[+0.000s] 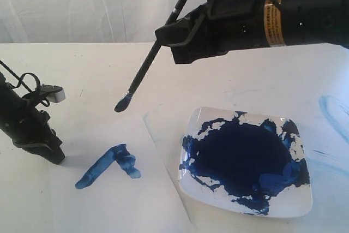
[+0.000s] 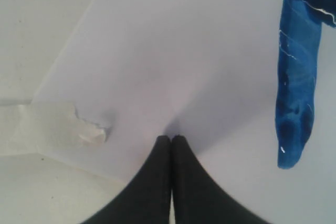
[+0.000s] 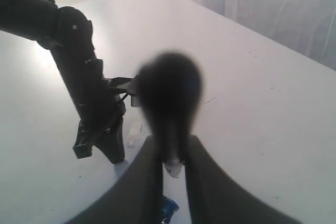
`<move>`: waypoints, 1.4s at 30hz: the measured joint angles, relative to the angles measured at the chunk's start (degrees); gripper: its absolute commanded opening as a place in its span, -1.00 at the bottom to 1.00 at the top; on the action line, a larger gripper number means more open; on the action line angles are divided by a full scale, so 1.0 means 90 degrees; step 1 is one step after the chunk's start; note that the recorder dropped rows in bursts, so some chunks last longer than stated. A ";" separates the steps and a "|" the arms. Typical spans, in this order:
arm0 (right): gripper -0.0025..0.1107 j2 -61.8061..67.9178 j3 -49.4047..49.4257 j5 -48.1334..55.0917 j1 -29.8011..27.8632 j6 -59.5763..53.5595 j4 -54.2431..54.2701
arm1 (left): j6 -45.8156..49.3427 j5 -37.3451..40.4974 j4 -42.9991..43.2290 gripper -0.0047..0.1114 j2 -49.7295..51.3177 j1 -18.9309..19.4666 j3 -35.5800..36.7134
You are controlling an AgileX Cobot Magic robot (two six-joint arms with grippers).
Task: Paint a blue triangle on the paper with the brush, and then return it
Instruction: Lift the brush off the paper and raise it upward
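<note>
The right gripper [image 1: 173, 25] pinches the brush [image 1: 155, 53] high on its black handle, fingers closed on either side of it, so most of the shaft slants down and away from the jaws. The wet tip hangs in the air well ahead of and below them, clear of the paper [image 1: 109, 200]. In the right wrist view the handle is a blur running out from between the fingers [image 3: 152, 182].

The brush looks light and stiff in the shaft and soft only at the bristles. The round, glossy handle could probably twist or slide in a loose grip. A hold this far back gives a long lever, so small wrist moves would swing the tip widely; light pressure should be enough to bend the bristles.

The triangle [image 1: 109, 165] is only two joined strokes, below and beyond the tip, so a side is likely missing. The plate [image 1: 302, 205] of paint lies under the right gripper.

The left gripper [image 2: 171, 145] is pressed together on nothing, its tips down on the paper beside the strokes; whether it bears down hard, I cannot tell
</note>
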 measured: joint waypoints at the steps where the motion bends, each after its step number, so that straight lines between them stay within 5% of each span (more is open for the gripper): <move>1: -0.96 0.0000 0.0000 0.0050 0.0000 -0.0011 0.0000 | 0.0000 -0.0021 0.0000 -0.92 0.0000 0.0000 0.0000; 13: -0.96 0.0000 0.0012 -0.0446 0.0000 0.0533 0.0000 | -0.0012 -0.1226 -0.0116 -0.92 -0.0044 -0.0014 0.0011; 26: -0.96 0.0000 0.0012 -0.1006 0.0000 0.0558 0.0000 | -0.0012 -0.3668 0.0018 -0.92 -0.0044 -0.0019 0.0024; 42: -0.96 0.0000 0.0012 0.0340 0.0558 0.1186 -0.0010 | -0.0012 -0.4389 0.0018 -0.92 -0.0044 -0.0019 0.0024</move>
